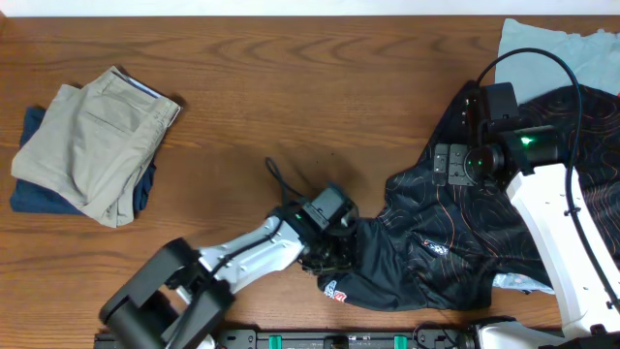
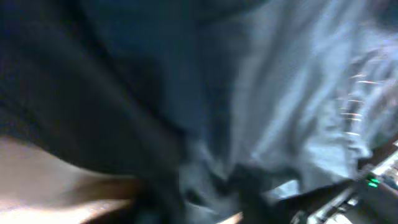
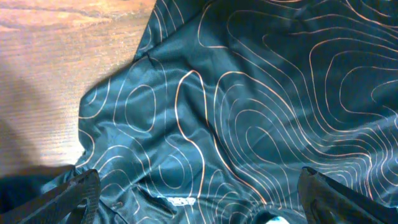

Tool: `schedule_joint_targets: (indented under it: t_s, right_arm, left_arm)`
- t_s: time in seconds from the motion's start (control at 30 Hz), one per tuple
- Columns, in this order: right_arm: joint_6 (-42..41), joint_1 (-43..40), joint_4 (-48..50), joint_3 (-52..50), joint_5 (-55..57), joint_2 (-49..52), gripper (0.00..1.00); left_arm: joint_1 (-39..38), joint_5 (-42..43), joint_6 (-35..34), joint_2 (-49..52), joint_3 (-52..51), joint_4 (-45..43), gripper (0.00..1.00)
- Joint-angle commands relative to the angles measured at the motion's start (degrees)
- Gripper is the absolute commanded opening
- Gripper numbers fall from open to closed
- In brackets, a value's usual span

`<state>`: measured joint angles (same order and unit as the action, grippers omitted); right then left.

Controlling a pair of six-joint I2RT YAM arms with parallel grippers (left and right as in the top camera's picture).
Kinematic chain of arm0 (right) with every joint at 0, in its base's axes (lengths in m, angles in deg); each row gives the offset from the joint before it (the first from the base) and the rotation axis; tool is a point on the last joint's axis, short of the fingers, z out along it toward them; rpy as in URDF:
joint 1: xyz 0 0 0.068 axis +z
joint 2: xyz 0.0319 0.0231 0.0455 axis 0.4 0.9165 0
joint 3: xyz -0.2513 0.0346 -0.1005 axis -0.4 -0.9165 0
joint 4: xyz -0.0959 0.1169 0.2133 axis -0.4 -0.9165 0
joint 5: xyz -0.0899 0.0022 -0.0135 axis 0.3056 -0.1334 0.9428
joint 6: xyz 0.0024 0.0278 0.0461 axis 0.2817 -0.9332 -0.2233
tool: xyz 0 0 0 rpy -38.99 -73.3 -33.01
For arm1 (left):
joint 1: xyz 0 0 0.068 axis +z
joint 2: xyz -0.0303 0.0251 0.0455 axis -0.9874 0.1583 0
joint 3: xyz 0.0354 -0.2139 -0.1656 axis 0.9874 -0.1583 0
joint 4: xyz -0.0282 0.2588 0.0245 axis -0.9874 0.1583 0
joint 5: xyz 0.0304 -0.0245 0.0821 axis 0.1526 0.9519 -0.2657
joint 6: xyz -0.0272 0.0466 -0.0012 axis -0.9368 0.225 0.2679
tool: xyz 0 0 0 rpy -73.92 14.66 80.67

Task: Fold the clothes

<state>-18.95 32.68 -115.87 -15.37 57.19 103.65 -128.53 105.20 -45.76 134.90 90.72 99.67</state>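
Although the black short-sleeved sports jersey with thin orange and white contour lines (image 1: 455, 252) is on the brown wooden table (image 1: 291, 78), no fold shows in it yet. It lies in a rumpled heap at the near right of the table. Its cloth is bunched and creased, and one part is turned over so that a small logo faces up at the near edge. The left gripper (image 1: 337, 247) is down at the jersey's left edge, and its own camera shows only blurred dark cloth pressed close. Whether its jaws have closed on the fabric I cannot tell. The right gripper (image 3: 199, 190) hovers over the far right part of the jersey with its two fingers spread wide and nothing between them. To my eye the work is at its very start. The garment has first to be pulled out flat, then the sleeves and sides brought in, then the body doubled over. A folded pair of khaki trousers (image 1: 92, 145) rests on a dark blue garment (image 1: 29, 189) at the far left, and a plain light-blue shirt (image 1: 552, 48) lies in the far right corner.
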Motion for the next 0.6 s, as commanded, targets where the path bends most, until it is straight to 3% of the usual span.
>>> schedule_joint_targets:
  t_s: [0.0, 0.1, 0.3, 0.47, 0.57]
  right_arm:
    - [-0.92, -0.55, -0.50, 0.70, 0.28, -0.81, 0.99]
    - [-0.92, -1.01, -0.96, 0.70, 0.44, -0.81, 0.99]
    - [-0.94, -3.34, -1.44, 0.70, 0.42, -0.81, 0.99]
    - [-0.92, -3.96, -1.31, 0.70, 0.42, -0.81, 0.99]
    - [-0.92, -3.96, -1.38, 0.70, 0.42, -0.81, 0.99]
  left_arm:
    - [1.77, -6.49, 2.32, 1.49, -1.84, 0.79, 0.06]
    - [7.52, -12.76, 7.56, -0.20, -0.31, 5.70, 0.06]
    - [27.93, -28.11, 20.15, -4.20, 12.72, 19.69, 0.06]
    - [43.34, -26.36, 21.90, -4.33, 27.63, 21.29, 0.06]
    - [48.78, -18.60, 21.90, -4.33, 31.04, 21.40, 0.56]
